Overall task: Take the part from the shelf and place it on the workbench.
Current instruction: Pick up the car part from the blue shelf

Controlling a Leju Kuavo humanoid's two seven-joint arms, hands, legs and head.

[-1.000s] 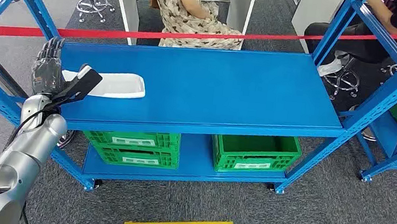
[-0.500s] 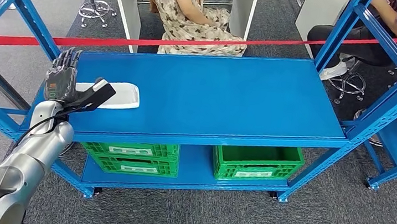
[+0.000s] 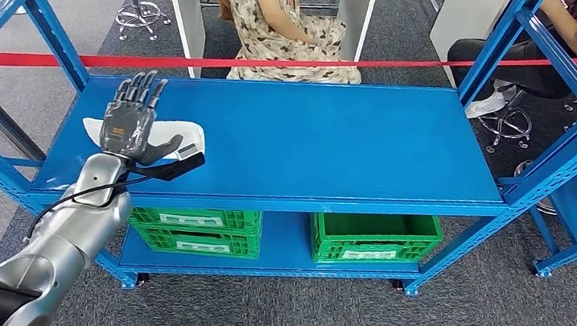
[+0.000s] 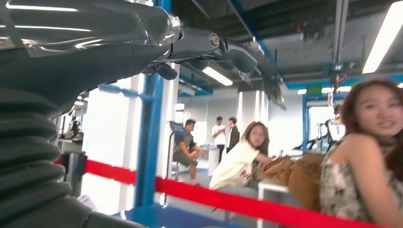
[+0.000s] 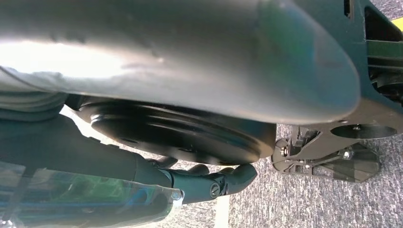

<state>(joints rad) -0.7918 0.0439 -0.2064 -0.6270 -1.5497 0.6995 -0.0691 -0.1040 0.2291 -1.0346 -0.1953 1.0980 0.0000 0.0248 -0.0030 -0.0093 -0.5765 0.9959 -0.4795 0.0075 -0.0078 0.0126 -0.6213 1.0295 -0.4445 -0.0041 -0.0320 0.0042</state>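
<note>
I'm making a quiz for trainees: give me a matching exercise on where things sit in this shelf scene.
Things:
1. white part
2. green crates
3. red tape
4. left hand

Places:
A. lower shelf level
B. stretched behind the shelf
C. raised over the white part, fingers spread
D. top shelf surface, at its left end

Pairs: 1-D, 2-A, 3-B, 4-C

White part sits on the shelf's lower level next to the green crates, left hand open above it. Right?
Not quite. The head view shows the white part on the shelf's top level, above the green crates. The left hand is indeed open above it.
</note>
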